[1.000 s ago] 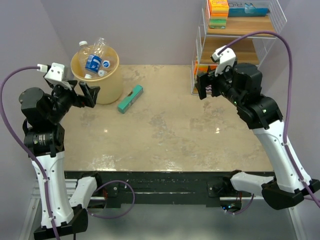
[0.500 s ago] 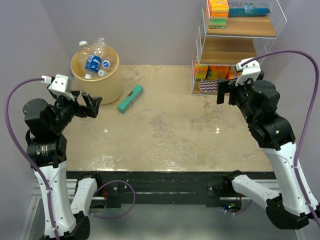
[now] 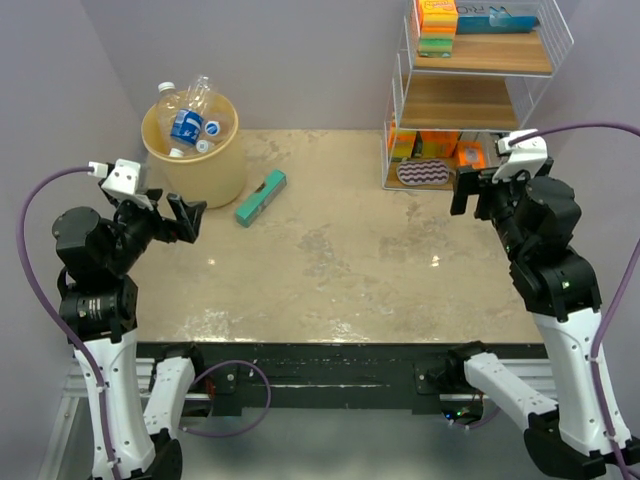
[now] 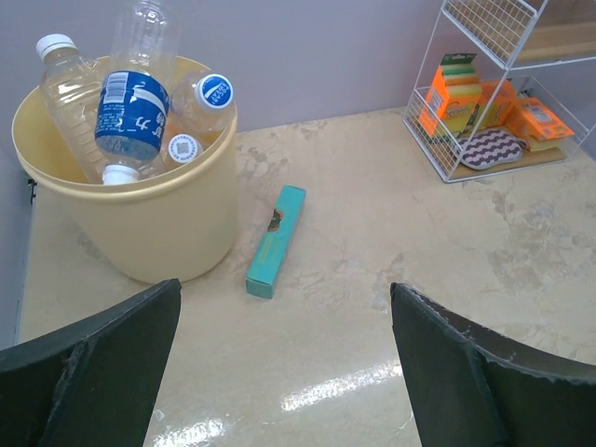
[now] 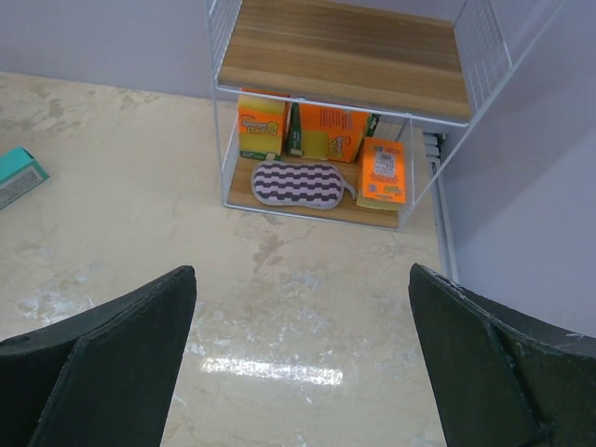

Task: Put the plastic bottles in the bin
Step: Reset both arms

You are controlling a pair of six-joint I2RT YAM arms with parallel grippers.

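Observation:
The pale yellow bin (image 3: 200, 172) stands at the table's far left and holds several plastic bottles (image 3: 188, 118). In the left wrist view the bin (image 4: 140, 233) shows a blue-labelled bottle (image 4: 130, 112) and clear bottles with white caps (image 4: 60, 79) sticking out above its rim. No bottle lies on the table in any view. My left gripper (image 3: 188, 217) is open and empty, near and in front of the bin; in its own view the left gripper (image 4: 284, 372) has only table between its fingers. My right gripper (image 3: 468, 190) is open and empty in front of the rack, and in its own view the right gripper (image 5: 303, 363) is above bare table.
A flat teal box (image 3: 261, 197) lies on the table right of the bin, also in the left wrist view (image 4: 277, 240) and at the right wrist view's left edge (image 5: 17, 175). A white wire shelf rack (image 3: 400, 110) with orange packets and a striped sponge stands at the far right (image 5: 223, 112).
Both arms have drawn back toward the near edge. The right gripper has moved right, away from the rack front; the left has moved down and away from the bin. Both stay open.

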